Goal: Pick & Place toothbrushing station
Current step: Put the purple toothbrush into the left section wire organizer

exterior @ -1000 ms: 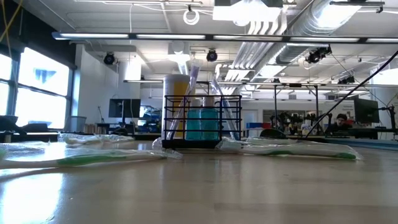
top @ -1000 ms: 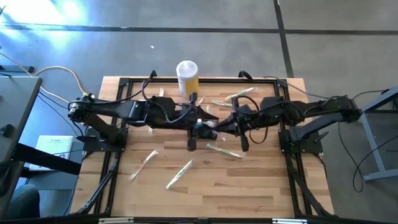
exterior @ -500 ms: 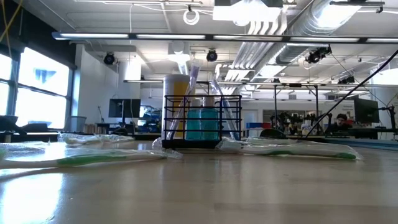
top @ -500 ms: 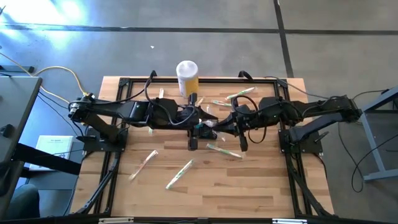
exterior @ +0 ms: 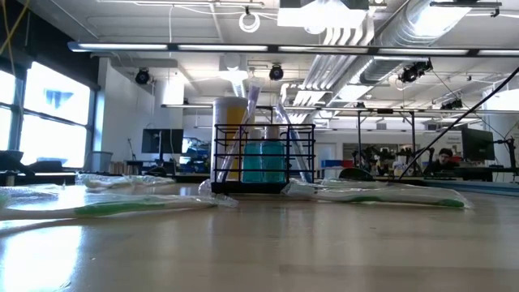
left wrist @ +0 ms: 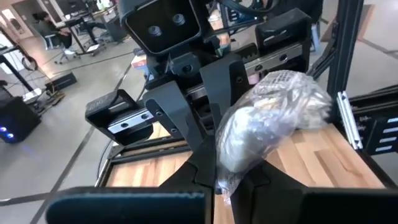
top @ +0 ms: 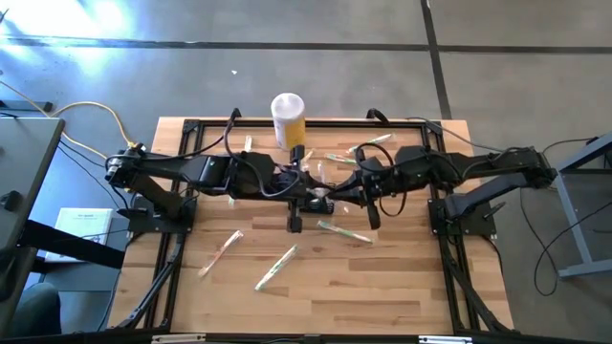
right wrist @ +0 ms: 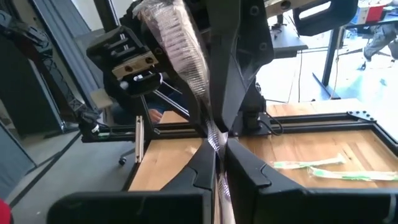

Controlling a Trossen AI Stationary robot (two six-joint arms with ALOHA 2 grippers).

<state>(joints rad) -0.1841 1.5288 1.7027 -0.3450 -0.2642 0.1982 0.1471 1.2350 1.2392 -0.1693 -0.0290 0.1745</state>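
Clearly readable writing: none.
Toothbrushing station [exterior: 263, 158]: mid-tabletop [top: 382, 287], before yellow-and-white canister [top: 288, 118]; holds teal cup [exterior: 263, 162] and wrapped sticks.
Left end effector [left wrist: 231, 176]: clamped on clear plastic wrapper [left wrist: 267, 121].
Right end effector [right wrist: 219, 163]: pinching the same wrapper.

One camera hangs overhead, looking straight down on the whole table [top: 316, 287]. Another sits at tabletop height, facing level into the room. Each wrist camera looks closely past its fingers at the other arm.
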